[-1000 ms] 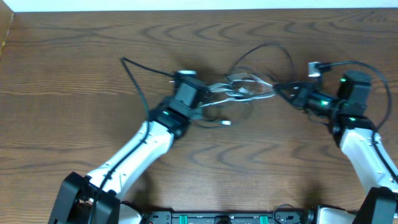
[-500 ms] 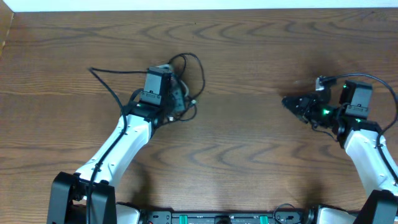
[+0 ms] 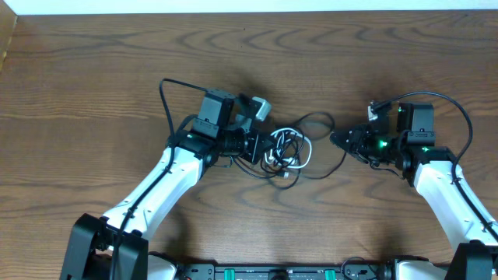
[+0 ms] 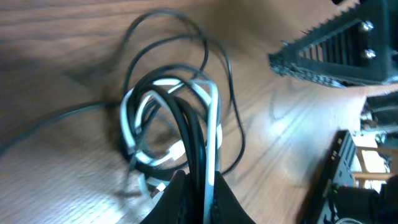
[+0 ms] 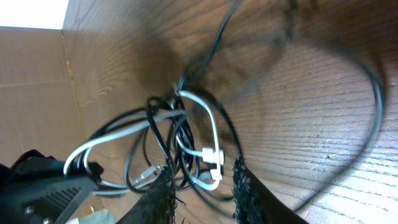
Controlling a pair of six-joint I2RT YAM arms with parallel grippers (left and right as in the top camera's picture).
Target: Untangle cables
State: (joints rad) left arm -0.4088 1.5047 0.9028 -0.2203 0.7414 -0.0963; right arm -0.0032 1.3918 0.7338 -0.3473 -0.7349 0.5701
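- Left pincer (image 3: 259, 146) is pressed together, pinching the cables (image 3: 288, 150); the black and white coils bunch just ahead of its tips.
- Right pincer (image 3: 339, 140) stands spread, gripping nothing; the tangle hangs near, just beyond it, above the wooden table (image 3: 93, 62).

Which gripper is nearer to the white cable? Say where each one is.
Left. The left gripper is shut on the cables, the white cable among them. The right gripper stands open, apart from it on the other side, touching no white strand.
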